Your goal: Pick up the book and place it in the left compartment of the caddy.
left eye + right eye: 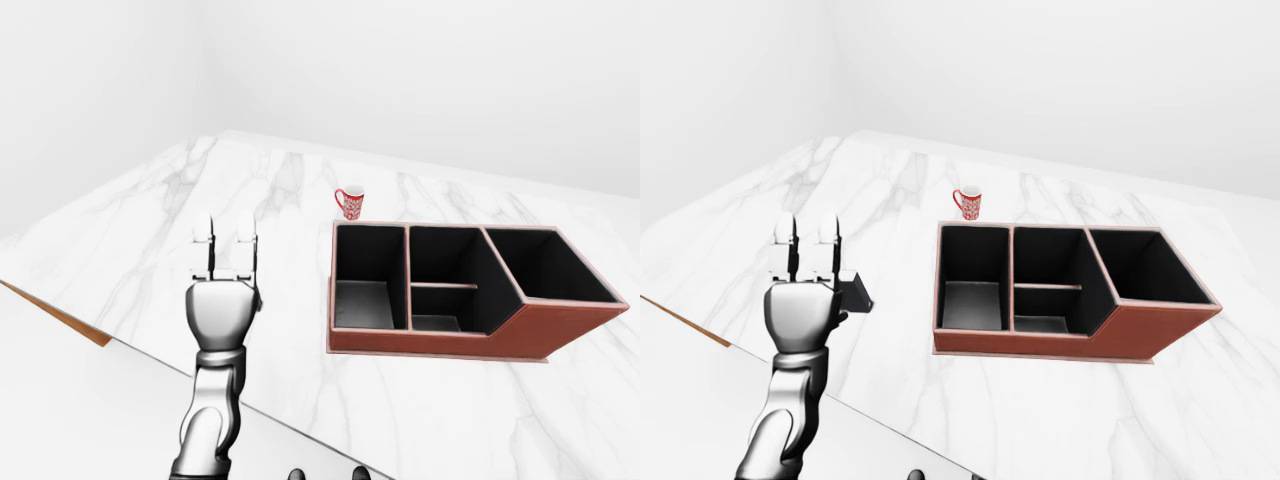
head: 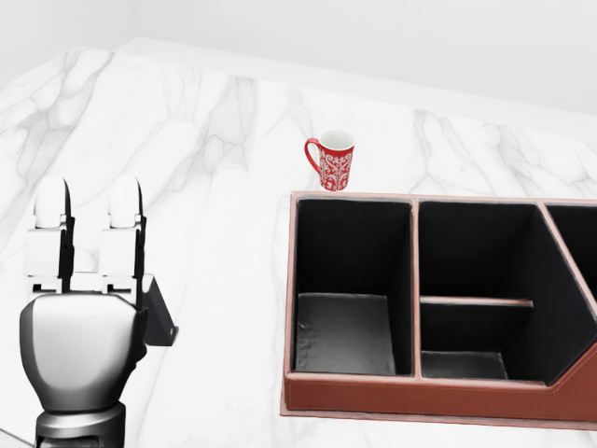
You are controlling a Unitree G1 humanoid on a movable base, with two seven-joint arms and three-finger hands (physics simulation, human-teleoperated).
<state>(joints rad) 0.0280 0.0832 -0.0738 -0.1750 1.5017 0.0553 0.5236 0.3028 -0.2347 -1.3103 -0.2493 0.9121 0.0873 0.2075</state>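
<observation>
Bright, flat, even render light in all three views, no visible source, no glare or blur, everything sharp edge to edge. Marble tabletop (image 2: 205, 140) nearly shadowless. Main dark zones: the book by the hand at left, and caddy (image 2: 438, 397) interior at right of the head view, black with faint sheen on the compartment floors.

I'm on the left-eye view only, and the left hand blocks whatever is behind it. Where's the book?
Observer: The right-eye view shows the book, a dark slab on the marble counter, poking out at the right of the left hand.
Operator: Have the fingers closed round it?
Observer: No. In the head view the fingers stand straight and upright, and the book's corner shows below them at the palm's right. I cannot tell whether they touch.
</observation>
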